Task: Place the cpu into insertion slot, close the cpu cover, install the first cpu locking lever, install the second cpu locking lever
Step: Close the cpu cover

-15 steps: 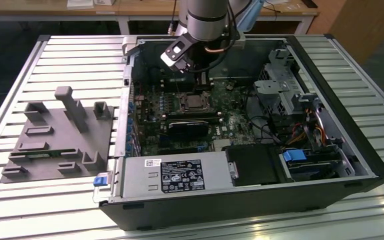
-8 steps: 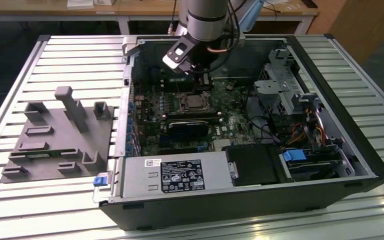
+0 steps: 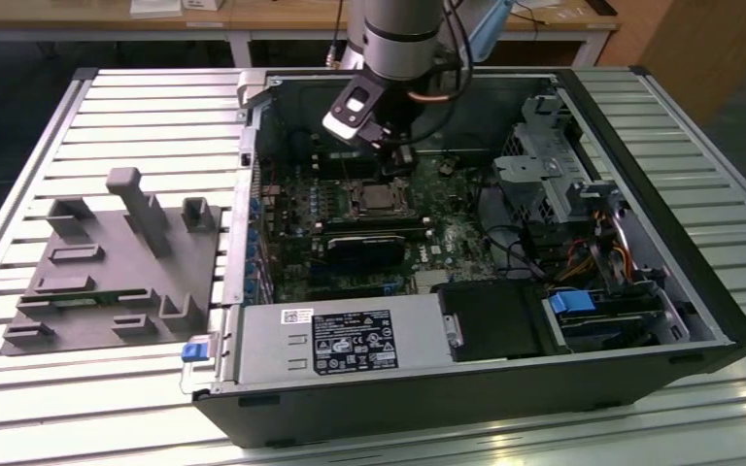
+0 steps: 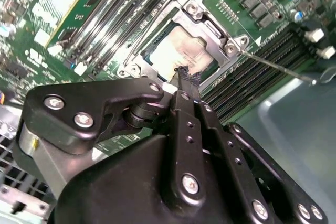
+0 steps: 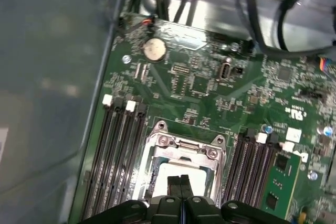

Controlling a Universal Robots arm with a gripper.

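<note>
The insertion slot (image 3: pixel 376 199) sits in the middle of the green motherboard inside the open computer case. The cpu (image 4: pixel 173 51) (image 5: pixel 170 171) lies in it, its silver-grey top showing through the window of the cpu cover (image 4: pixel 207 22) (image 5: pixel 181 148), which lies flat over the socket. My gripper (image 3: pixel 392 148) (image 4: pixel 186 75) (image 5: pixel 181 181) hangs just above the socket's edge, fingers shut together with nothing between them. A thin metal locking lever (image 4: pixel 275 66) sticks out from one socket corner across the memory slots.
Long black memory slots (image 5: pixel 122 156) flank the socket. A black graphics card (image 3: pixel 362 250), the power supply (image 3: pixel 347 340), a drive cage (image 3: pixel 548 180) and cables (image 3: pixel 516 248) fill the case. A grey fixture block (image 3: pixel 108 262) lies on the slatted table at the exterior view's left.
</note>
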